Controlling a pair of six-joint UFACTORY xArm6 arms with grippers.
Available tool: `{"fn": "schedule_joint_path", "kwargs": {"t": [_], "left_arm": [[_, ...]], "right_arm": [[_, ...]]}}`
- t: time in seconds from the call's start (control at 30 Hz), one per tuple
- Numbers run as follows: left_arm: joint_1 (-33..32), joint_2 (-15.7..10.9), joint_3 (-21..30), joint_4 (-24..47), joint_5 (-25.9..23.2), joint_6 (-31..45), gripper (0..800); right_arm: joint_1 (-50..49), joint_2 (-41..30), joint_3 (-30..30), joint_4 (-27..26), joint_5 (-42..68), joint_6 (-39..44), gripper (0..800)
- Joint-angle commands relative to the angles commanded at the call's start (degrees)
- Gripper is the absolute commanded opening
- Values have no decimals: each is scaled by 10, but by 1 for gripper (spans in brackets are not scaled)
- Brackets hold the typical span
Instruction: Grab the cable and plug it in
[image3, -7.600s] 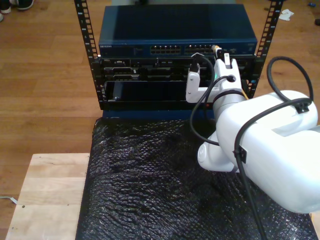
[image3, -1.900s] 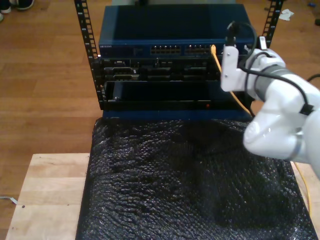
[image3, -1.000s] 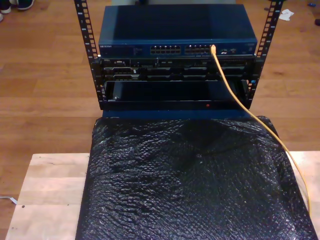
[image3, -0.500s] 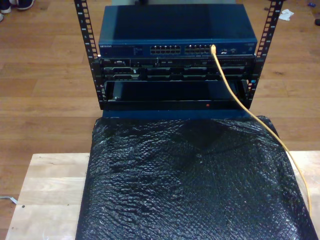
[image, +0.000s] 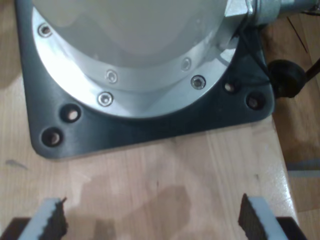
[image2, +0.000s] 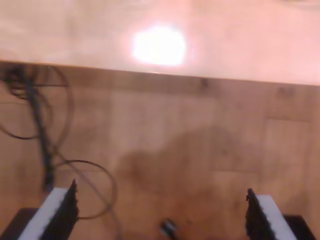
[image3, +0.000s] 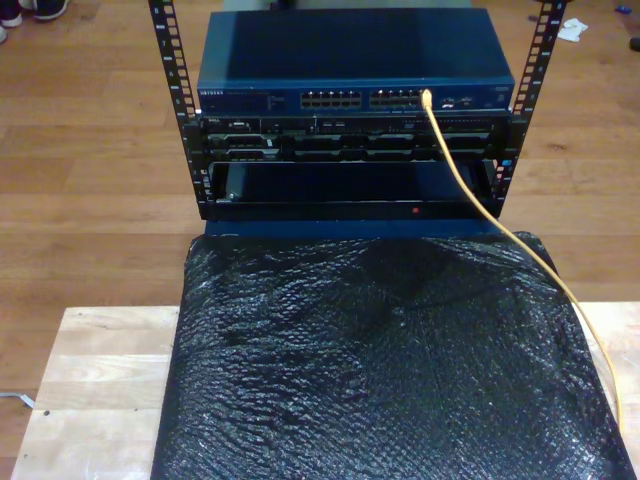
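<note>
One cable (image3: 470, 190), yellow-orange: its tip sits in a port on the front face of the blue switch (image3: 350, 60), toward the exterior view's right end of the port rows. From there it hangs down across the rack front, crosses the corner of the black mat at the exterior view's right, and runs off along that edge toward the bottom of the view.

One blue switch, topmost unit in the rack, with two blocks of ports on its front face.

Two black perforated rack rails (image3: 172, 70), one on each side of the switch; darker units fill the rack below it.

One black bubble-textured mat (image3: 380, 370), covering most of the pale wooden tabletop (image3: 95, 390), which shows bare at the exterior view's left.

One wood plank floor (image3: 90, 150) around and behind the rack.

My first gripper (image: 150, 220): two fingers (image: 50, 220) with serrated dark pads, spread wide, nothing between them. It hangs over the pale wood, facing one dark square base plate (image: 150, 125) carrying a round silver flange (image: 135, 75); screws are visible on the flange, and four holes on the plate.

My second gripper (image2: 160, 212): two fingers (image2: 55, 212), spread wide, empty, above the wood floor, where thin dark wires (image2: 40, 135) lie looped. The view is blurred.
</note>
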Motion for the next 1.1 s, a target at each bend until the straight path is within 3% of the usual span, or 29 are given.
{"fn": "schedule_joint_path", "kwargs": {"t": [0.37,0.53,0.7,1.1], "left_arm": [[0,0,0,0,0,0,800],[0,0,0,0,0,0,800],[0,0,0,0,0,-1,800],[0,0,0,1,0,0,800]], "right_arm": [[-138,-73,121,-29,3,-135,793],[-146,-114,167,-35,1,-138,793],[-158,-117,191,-69,-1,-140,793],[-160,-117,281,-72,-36,-139,793]]}}
